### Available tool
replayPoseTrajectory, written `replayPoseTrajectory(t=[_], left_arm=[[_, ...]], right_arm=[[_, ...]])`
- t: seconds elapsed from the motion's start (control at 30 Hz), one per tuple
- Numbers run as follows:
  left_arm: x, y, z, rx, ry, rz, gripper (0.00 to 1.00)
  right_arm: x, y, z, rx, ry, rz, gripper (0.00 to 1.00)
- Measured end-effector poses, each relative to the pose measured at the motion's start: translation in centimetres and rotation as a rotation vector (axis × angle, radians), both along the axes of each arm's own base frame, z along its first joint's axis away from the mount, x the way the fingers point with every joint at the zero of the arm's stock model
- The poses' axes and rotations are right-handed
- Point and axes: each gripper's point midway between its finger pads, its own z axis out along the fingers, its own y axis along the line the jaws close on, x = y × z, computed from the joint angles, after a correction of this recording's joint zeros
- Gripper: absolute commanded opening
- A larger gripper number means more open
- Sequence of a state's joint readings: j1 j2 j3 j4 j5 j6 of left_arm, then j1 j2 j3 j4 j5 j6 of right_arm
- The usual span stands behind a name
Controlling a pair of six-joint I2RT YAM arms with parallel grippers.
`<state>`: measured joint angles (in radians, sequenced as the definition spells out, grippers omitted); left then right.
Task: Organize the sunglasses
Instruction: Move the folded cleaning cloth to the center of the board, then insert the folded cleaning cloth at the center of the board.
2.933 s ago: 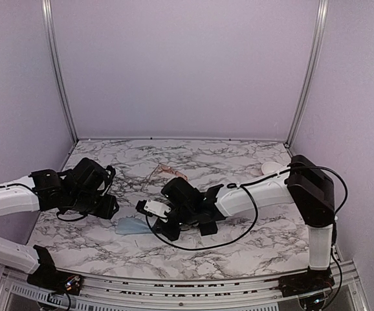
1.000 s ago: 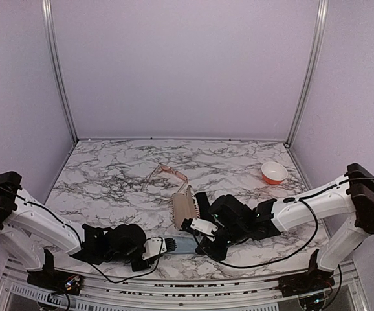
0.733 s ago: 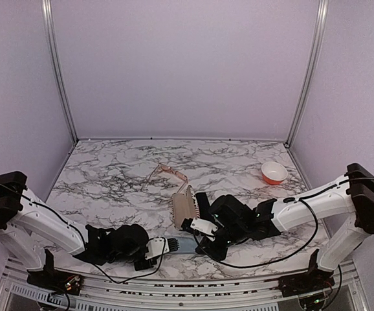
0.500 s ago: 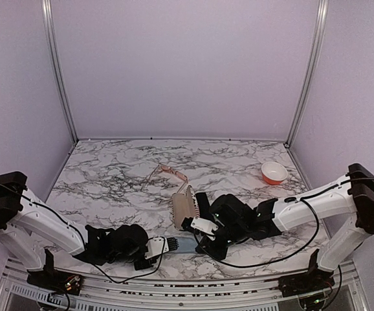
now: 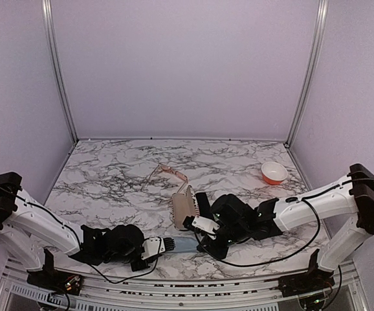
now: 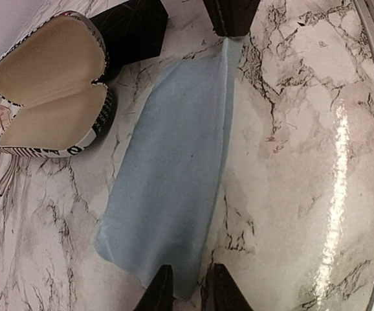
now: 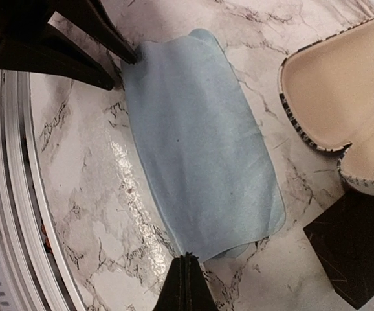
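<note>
White links, black joints, looping black cables, black claws

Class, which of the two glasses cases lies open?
The stripe-edged case, its beige lining showing; the black case beside it shows none.

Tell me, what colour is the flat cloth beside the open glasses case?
Pale blue, no pattern. The cloth shows best in the left wrist view.

One pair of sunglasses, one open patterned case, one black case, one blue cloth, one bowl.
</note>
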<state>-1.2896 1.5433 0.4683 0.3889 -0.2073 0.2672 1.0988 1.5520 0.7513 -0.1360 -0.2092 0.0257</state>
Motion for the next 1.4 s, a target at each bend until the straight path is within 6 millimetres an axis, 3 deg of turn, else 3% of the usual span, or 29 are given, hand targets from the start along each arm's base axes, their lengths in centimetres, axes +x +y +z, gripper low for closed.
replayPoseTrajectory(t=[0.17, 0.4, 0.53, 0.63, 0.87, 1.4], left_arm=[[-0.3, -0.2, -0.1, 0.000, 0.020, -0.009, 0.07], [0.0, -1.0, -0.3, 0.005, 0.012, -0.009, 0.09], [0.4, -1.6, -0.3, 0.006, -0.003, -0.009, 0.00], [0.6, -1.8, -0.3, 0.010, -0.014, -0.008, 0.00], [0.5, -0.9, 0.0, 0.025, -0.005, 0.000, 0.00], [1.4, -0.2, 4.3, -0.038, 0.032, 0.079, 0.00]], right_arm=[[-0.1, -0.6, -0.7, -0.019, 0.009, -0.018, 0.00], [-0.2, -1.1, -1.2, -0.031, 0.023, -0.031, 0.00], [-0.2, -1.1, -1.1, -0.028, 0.022, -0.031, 0.00], [-0.2, -1.1, -0.9, -0.024, 0.019, -0.032, 0.00], [-0.1, -1.0, -0.6, -0.018, 0.011, -0.035, 0.00], [1.2, 1.3, 3.8, 0.064, -0.037, -0.033, 0.00]])
